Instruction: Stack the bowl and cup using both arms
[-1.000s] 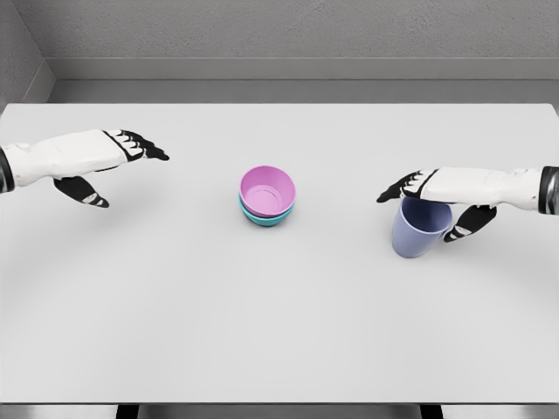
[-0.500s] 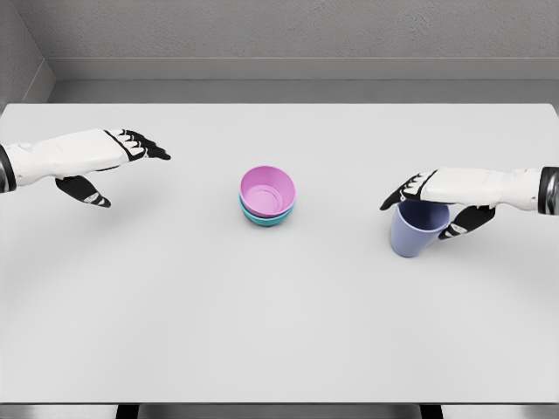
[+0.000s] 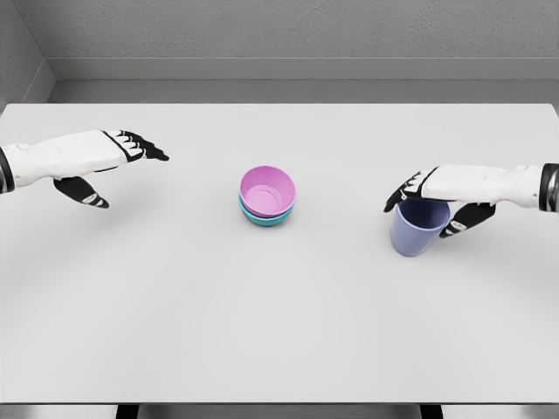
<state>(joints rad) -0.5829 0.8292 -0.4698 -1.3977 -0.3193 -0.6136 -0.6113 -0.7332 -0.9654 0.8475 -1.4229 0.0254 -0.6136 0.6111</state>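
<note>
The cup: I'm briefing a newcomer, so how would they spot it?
On the white table, look right of the stacked bowls in the middle. The cup sits under the right hand; it is the only lavender-blue, taller vessel.

On the table point(image 3: 279, 332) a bowl point(image 3: 268, 189) sits nested in a second bowl point(image 3: 262, 218), between the hands, well right of the left hand point(image 3: 92, 157) and left of the right hand point(image 3: 441, 188), whose fingers overlie the cup point(image 3: 417, 234).
</note>
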